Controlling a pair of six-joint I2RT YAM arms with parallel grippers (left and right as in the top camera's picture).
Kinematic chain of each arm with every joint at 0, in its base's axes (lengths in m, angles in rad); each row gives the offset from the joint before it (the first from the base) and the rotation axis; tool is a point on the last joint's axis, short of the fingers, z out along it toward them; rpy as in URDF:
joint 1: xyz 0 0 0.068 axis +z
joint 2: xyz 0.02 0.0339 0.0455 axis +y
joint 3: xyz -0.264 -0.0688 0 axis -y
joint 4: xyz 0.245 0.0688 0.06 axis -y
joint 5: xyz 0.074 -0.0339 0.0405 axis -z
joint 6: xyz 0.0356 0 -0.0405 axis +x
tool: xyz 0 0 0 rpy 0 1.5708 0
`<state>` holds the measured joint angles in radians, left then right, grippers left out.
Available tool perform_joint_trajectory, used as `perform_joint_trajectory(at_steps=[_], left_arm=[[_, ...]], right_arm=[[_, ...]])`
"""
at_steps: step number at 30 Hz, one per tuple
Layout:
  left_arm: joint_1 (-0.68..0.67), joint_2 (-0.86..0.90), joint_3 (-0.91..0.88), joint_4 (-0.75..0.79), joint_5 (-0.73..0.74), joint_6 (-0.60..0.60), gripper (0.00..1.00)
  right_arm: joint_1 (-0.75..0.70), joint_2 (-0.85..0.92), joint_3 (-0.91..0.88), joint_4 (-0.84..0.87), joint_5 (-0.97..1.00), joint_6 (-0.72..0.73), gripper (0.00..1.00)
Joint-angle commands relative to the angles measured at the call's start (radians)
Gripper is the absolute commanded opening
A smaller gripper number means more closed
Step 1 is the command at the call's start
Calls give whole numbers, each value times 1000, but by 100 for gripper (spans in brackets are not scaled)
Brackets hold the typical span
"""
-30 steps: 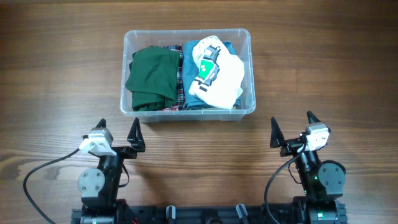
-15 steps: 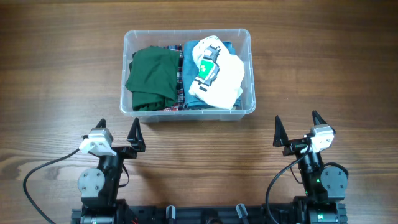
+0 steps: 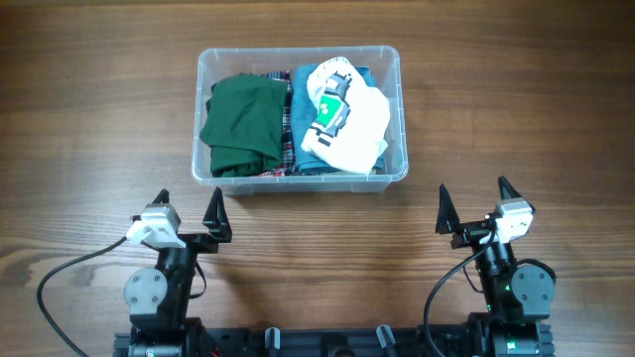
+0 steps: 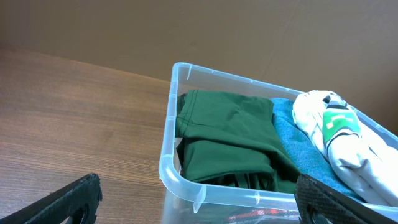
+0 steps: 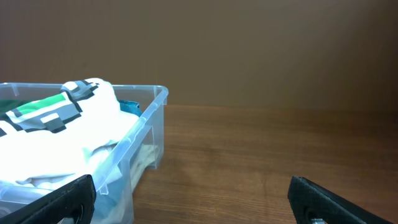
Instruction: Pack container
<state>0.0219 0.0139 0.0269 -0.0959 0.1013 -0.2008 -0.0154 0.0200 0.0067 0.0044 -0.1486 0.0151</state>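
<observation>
Container (image 3: 298, 52) | white garment (image 3: 359, 127) inside, topmost | green-black print (image 3: 331, 107), illegible

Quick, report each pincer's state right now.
Left pincer: open, holding nothing.
Right pincer: open, holding nothing.

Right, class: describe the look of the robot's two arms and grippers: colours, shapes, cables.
Both arms are black. The left gripper and right gripper each have two pointed black fingers and a white block at the wrist. A black cable loops from each base; the right arm shows a green light.
</observation>
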Motion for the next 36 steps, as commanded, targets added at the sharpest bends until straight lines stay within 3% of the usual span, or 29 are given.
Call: perform_joint_trajectory(at_steps=[1, 36], left_arm=[[8, -7, -8, 3, -6, -10, 100], [8, -7, -8, 3, -6, -10, 100]], right_arm=[[-5, -6, -2, 5, 14, 14, 100], [-5, -6, -2, 5, 14, 13, 100]])
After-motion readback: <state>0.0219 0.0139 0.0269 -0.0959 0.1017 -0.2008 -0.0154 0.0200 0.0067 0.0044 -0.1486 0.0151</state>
